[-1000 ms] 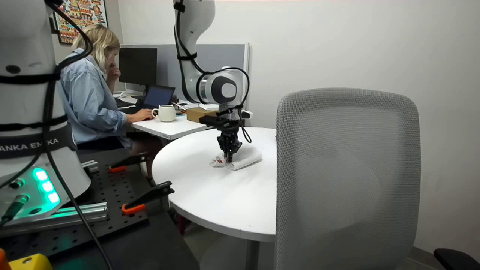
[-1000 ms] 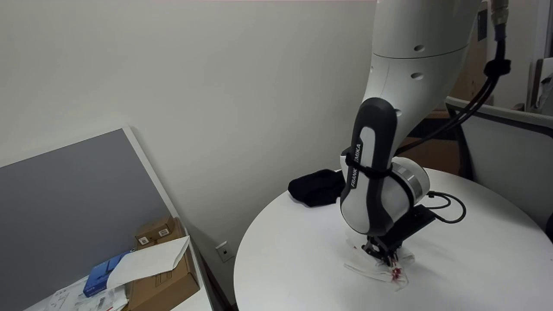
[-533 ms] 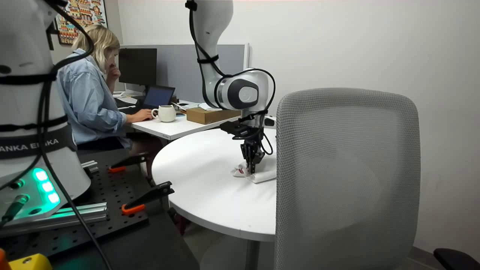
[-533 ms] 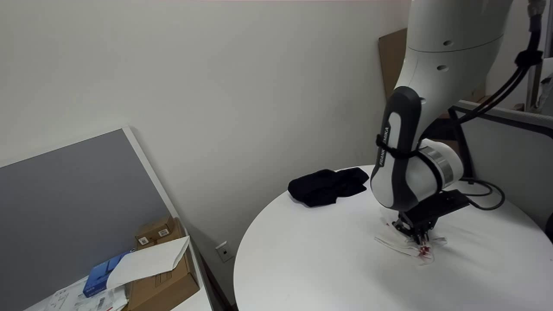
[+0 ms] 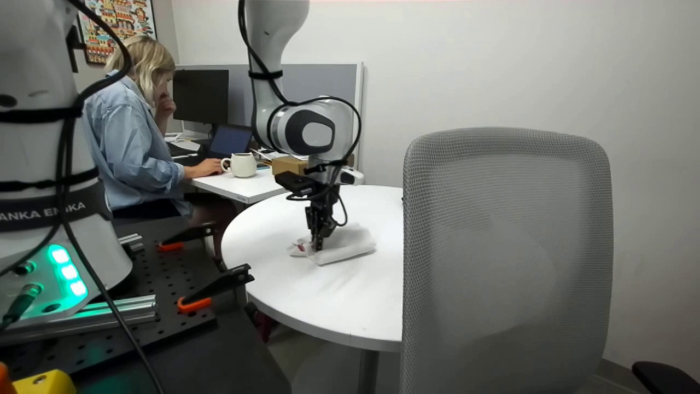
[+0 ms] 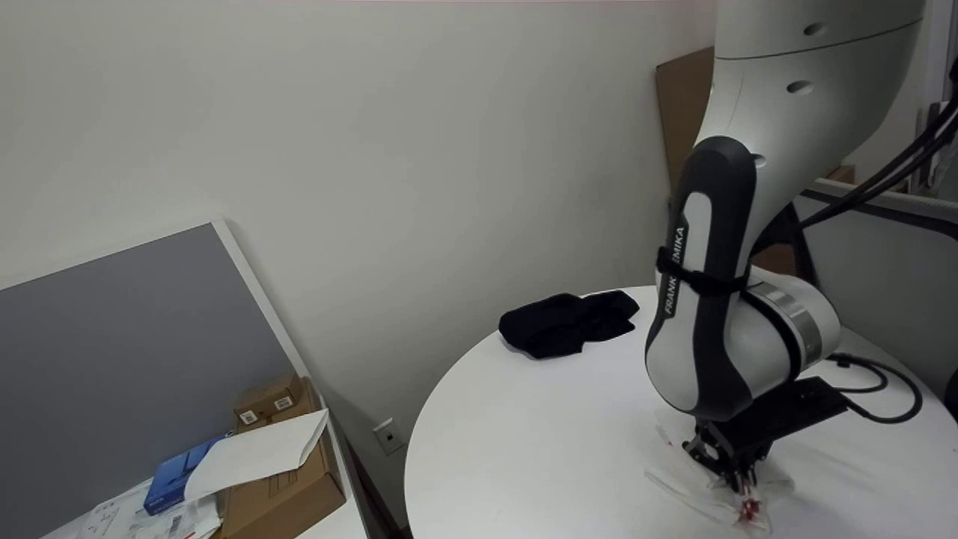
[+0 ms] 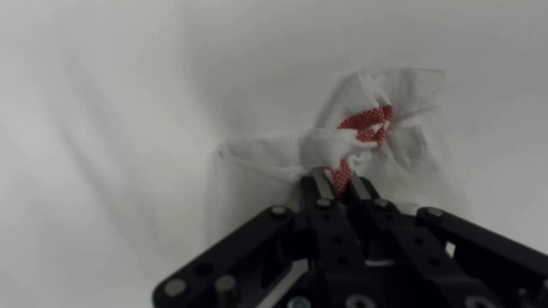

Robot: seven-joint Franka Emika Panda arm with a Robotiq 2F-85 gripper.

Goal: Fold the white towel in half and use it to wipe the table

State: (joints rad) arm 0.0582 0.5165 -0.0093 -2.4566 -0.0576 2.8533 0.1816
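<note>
The white towel (image 5: 350, 243) lies on the round white table (image 5: 273, 279). Its red-striped part is bunched between the fingers of my gripper (image 7: 338, 177). In the wrist view the towel (image 7: 261, 158) is creased, with a loose corner beyond the fingertips and cloth on both sides under the gripper. In both exterior views my gripper (image 5: 317, 246) points down with its fingertips at the tabletop. The towel (image 6: 685, 490) and gripper (image 6: 739, 479) are near the lower edge of an exterior view, where the arm hides part of the cloth.
A black cloth item (image 6: 565, 323) lies at the table's edge by the wall. A grey mesh chair (image 5: 506, 246) stands close and hides part of the table. A person (image 5: 131, 126) sits at a desk (image 5: 246, 189) with a mug (image 5: 240, 165) and a box (image 5: 290, 165).
In an exterior view, the gripper and towel slid right across the table, then back left. The towel stayed in the fingers throughout.
</note>
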